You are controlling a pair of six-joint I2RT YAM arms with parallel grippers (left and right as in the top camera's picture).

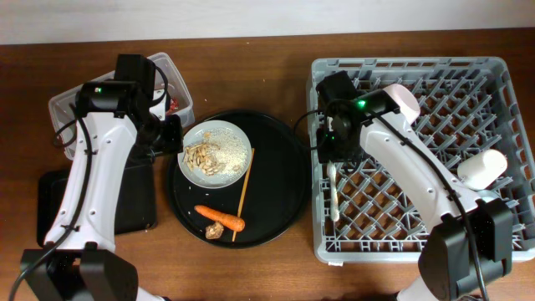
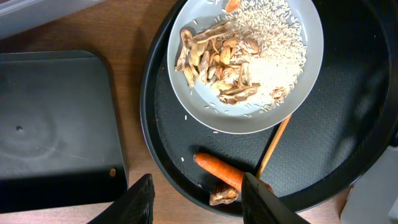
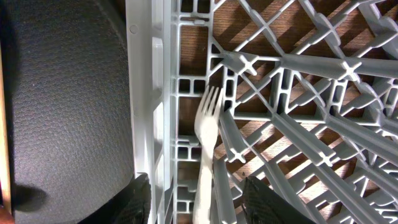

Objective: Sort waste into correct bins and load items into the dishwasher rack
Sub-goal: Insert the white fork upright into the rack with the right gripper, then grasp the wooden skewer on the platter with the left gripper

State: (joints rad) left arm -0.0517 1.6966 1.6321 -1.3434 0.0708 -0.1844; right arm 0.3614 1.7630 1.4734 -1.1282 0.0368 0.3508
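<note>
A white plate (image 1: 242,140) of beige peanut-shell-and-rice scraps (image 1: 209,156) sits on the round black tray (image 1: 276,176). An orange carrot (image 1: 220,217) and a brown bit (image 1: 214,232) lie in front of it. My left gripper (image 1: 171,134) is open and empty at the plate's left edge. In the left wrist view its jaws (image 2: 199,202) frame the carrot (image 2: 221,171) and the brown bit (image 2: 224,196), below the plate (image 2: 205,115). My right gripper (image 1: 330,146) is open over the grey rack's (image 1: 410,63) left side. The white fork (image 3: 208,137) lies loose on the lattice between its fingers (image 3: 202,205).
The clear tub (image 1: 171,63) at the back left holds a red wrapper (image 1: 173,104). The flat black tray (image 1: 138,205) lies left of the round tray. A thin wooden stick (image 1: 245,192) leans by the plate. A white cup (image 1: 482,167) lies in the rack's right side.
</note>
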